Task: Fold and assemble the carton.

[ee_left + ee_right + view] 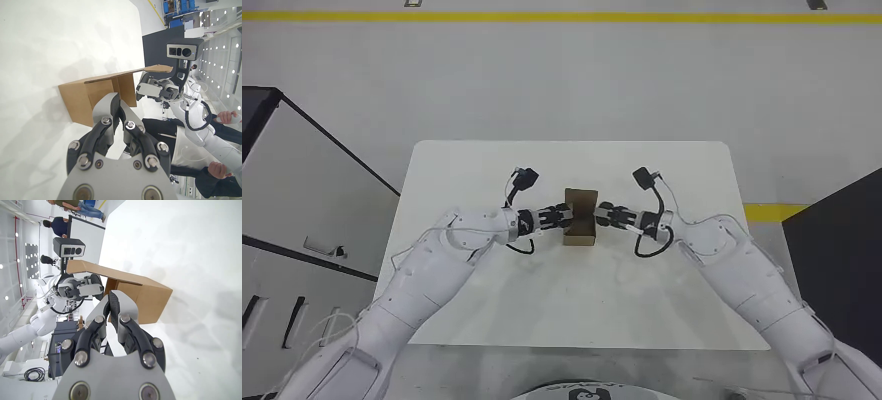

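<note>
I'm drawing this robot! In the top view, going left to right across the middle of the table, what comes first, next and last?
left tool → carton → right tool

In the left wrist view, the closed grey fingers of the left gripper (117, 95) are covering part of the near wall of the small open-topped brown cardboard carton (75, 98), so whether their black pads are pinching any cardboard is not showing. The carton's far wall is not hiding the tips of the right gripper (139, 93). In the top view, both contacts are looking too small to judge.
</note>
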